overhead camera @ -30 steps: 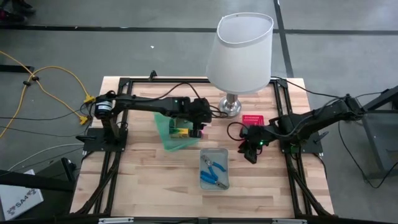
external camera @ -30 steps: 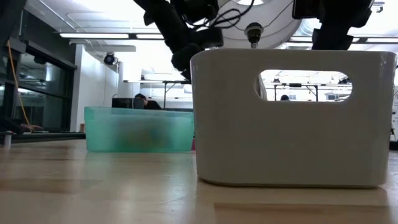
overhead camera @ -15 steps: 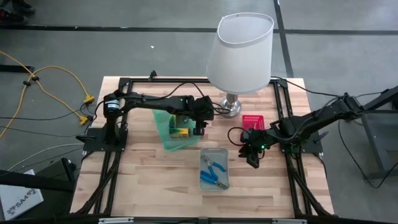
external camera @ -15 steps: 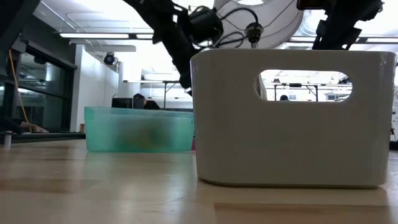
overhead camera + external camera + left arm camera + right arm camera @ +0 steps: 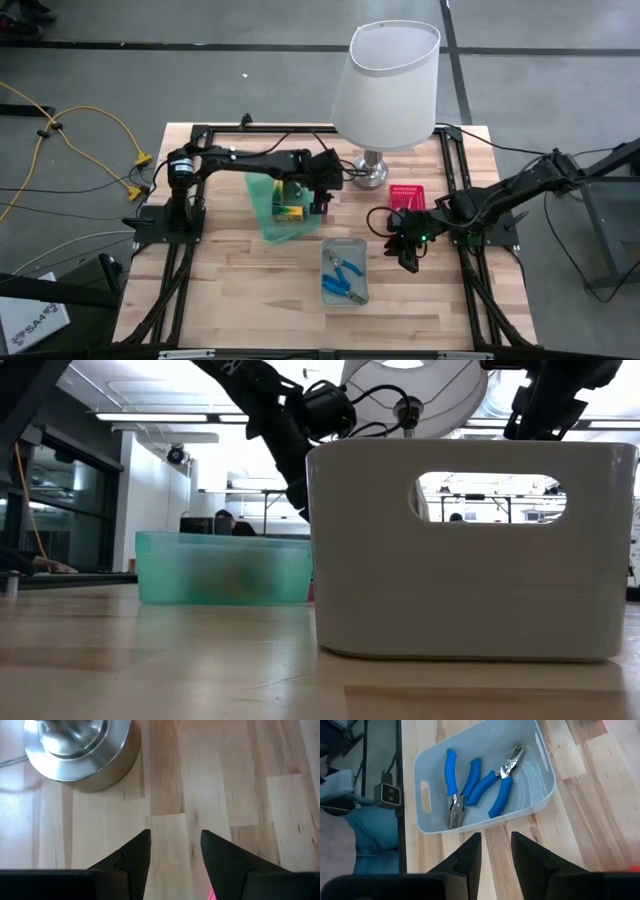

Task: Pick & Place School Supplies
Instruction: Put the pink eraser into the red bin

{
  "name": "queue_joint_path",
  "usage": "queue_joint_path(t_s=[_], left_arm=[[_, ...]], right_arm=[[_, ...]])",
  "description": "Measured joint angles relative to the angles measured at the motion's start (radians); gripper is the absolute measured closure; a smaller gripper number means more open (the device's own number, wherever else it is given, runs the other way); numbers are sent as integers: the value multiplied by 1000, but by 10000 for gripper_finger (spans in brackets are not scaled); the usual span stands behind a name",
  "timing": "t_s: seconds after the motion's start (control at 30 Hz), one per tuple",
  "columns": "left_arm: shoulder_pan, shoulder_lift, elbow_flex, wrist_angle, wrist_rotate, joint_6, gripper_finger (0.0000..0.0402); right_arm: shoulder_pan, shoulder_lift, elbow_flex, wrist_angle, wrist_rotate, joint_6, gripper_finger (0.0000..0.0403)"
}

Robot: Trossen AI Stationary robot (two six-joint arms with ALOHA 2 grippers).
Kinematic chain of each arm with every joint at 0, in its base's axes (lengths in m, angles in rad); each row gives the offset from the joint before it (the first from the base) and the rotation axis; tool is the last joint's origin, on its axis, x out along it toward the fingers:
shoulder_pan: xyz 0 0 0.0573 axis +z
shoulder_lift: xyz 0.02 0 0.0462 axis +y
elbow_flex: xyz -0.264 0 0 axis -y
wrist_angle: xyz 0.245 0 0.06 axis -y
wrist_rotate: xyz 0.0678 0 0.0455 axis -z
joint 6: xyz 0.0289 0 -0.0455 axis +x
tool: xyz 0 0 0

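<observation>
Care matters: left gripper (image 5: 175, 851), jaws apart over bare desk (image 5: 240, 780), should align with the pink bar (image 5: 212, 894) before closing; right gripper (image 5: 495, 852), jaws apart, empty.

You are working in what looks like a robotics lab or workshop. The butcher-block table (image 5: 250, 290) sits on a bare grey concrete floor (image 5: 90, 90) with yellow cables (image 5: 70, 135) trailing across it. Beyond the table, the low view shows long ceiling strip lights (image 5: 160, 417), glass partitions (image 5: 60, 510) and, probably, a person seated at a workstation (image 5: 225, 523).
</observation>
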Motion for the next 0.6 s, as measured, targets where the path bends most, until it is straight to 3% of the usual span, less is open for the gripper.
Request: queue_joint_path(t_s=[0.6], left_arm=[[-10, -1, 0, 9, -28, -17, 237]], right_arm=[[-1, 0, 0, 45, -3, -54, 306]])
